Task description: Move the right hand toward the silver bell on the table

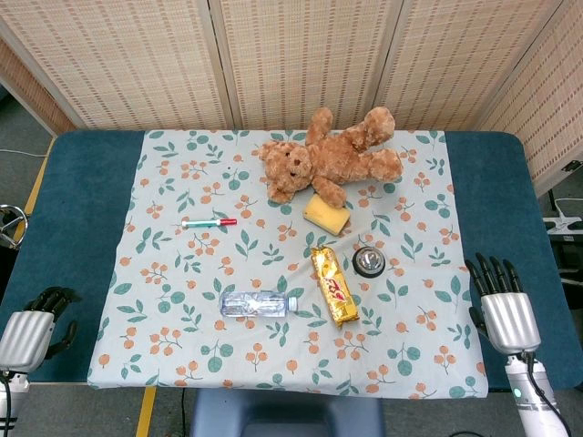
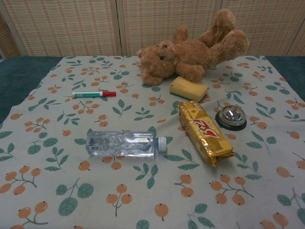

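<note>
The silver bell [image 1: 369, 262] sits on the floral tablecloth [image 1: 182, 273], right of the cloth's centre, just beside the upper end of a gold snack packet [image 1: 333, 286] and apart from it. The right hand [image 1: 504, 308] rests at the tabletop's right edge, on the blue surface beyond the cloth's right border, well apart from the bell; its fingers are extended and spread, holding nothing. The left hand [image 1: 36, 326] lies near the front-left corner with fingers curled in, empty. A teddy bear [image 1: 328, 157] lies toward the cloth's far edge, a yellow sponge [image 1: 328, 215] touching its front. A clear water bottle [image 1: 258, 303] lies on its side left of the packet, and a green-and-red pen [image 1: 209, 222] lies farther back, left of centre.
</note>
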`<state>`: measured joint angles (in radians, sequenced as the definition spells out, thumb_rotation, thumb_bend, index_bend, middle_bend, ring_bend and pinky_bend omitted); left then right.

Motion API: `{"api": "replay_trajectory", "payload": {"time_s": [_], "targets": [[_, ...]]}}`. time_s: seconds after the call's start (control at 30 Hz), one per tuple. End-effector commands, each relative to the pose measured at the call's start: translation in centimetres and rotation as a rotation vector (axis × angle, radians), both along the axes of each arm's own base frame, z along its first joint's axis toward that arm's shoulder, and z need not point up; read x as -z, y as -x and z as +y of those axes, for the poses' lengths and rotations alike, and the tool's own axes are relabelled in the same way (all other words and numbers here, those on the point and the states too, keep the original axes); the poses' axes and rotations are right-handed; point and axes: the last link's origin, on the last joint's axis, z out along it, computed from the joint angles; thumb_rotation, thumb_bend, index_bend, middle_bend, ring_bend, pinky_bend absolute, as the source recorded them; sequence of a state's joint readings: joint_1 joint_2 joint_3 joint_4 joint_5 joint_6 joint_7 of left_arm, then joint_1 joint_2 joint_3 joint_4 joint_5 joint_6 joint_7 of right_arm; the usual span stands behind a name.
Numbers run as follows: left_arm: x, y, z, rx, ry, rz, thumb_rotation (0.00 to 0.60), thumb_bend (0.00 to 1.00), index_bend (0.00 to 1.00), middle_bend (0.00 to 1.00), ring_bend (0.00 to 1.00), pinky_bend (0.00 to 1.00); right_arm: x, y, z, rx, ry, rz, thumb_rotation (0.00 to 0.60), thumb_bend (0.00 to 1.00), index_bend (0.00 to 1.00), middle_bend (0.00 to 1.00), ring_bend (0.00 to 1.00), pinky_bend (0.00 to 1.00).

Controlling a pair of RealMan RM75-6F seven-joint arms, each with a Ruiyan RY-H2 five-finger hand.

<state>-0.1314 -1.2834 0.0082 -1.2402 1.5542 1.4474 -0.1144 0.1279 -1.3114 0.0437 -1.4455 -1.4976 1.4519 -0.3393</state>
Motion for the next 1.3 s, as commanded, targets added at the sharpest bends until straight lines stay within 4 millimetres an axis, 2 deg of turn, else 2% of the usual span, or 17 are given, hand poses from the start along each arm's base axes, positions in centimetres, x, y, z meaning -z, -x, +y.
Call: {"api": "replay_trajectory", "payload": {"time_s": [0.03, 0.17, 0.23, 0.3, 0.5, 0.57, 0.77, 0.97, 1.1, 1.3], "targets": [[0.0, -0.1, 0.0, 0.003, 0.002, -0.006, 0.6, 0.48, 0.31, 0.25, 0.17, 0.42, 0.1, 0.0, 0.0, -0.005, -0.01, 0.001, 0.6, 0.27, 0.0, 0.0, 0.0, 0.08], [-0.1, -0.2, -0.1, 0.008, -0.001, -0.009, 0.6, 0.48, 0.31, 0.25, 0.17, 0.42, 0.2, 0.0, 0.0, -0.019, -0.031, -0.001, 0.6, 0.27, 0.0, 0.0, 0.0, 0.08], [0.0, -0.3, -0.1, 0.013, 0.003, -0.013, 0.6, 0.48, 0.31, 0.25, 0.17, 0.42, 0.4, -0.1, -0.2, -0.034, -0.046, -0.015, 0.6, 0.33, 0.0, 0.0, 0.0, 0.08], [0.0, -0.2, 0.0, 0.013, 0.005, -0.012, 0.6, 0.48, 0.31, 0.25, 0.17, 0.42, 0.5, -0.1, -0.3, -0.05, -0.052, -0.029, 0.6, 0.45, 0.0, 0.0, 0.0, 0.08], [-0.2, -0.1, 0.0, 0.003, 0.002, -0.033, 0.6, 0.48, 0.31, 0.25, 0.17, 0.42, 1.8, 0.0, -1.3, -0.057, -0.032, -0.029, 0.6, 0.94, 0.0, 0.0, 0.0, 0.08], [-0.4, -0.2, -0.1, 0.012, -0.014, -0.03, 0.6, 0.48, 0.31, 0.25, 0.17, 0.42, 2.6, -0.3, -2.3, -0.073, -0.035, -0.048, 0.6, 1.0, 0.0, 0.0, 0.0, 0.08], [-0.3, -0.3, -0.1, 0.013, -0.008, -0.036, 0.6, 0.48, 0.31, 0.25, 0.17, 0.42, 5.5, -1.1, -7.1, -0.074, -0.094, -0.061, 0.6, 1.0, 0.0, 0.0, 0.0, 0.08], [-0.4, -0.1, 0.1, 0.003, -0.014, -0.034, 0.6, 0.48, 0.31, 0.25, 0.17, 0.42, 8.9, -2.8, -11.7, -0.066, -0.179, -0.127, 0.6, 1.0, 0.0, 0.0, 0.0, 0.08], [-0.5, -0.1, 0.0, 0.005, -0.019, -0.034, 0.6, 0.48, 0.31, 0.25, 0.17, 0.42, 11.0, -4.1, -13.7, -0.106, -0.216, -0.109, 0.6, 1.0, 0.0, 0.0, 0.0, 0.08], [-0.5, 0.0, 0.0, 0.001, -0.016, -0.036, 0.6, 0.48, 0.31, 0.25, 0.17, 0.42, 14.2, -6.1, -15.4, -0.156, -0.297, -0.09, 0.6, 1.0, 0.0, 0.0, 0.0, 0.08]]}}
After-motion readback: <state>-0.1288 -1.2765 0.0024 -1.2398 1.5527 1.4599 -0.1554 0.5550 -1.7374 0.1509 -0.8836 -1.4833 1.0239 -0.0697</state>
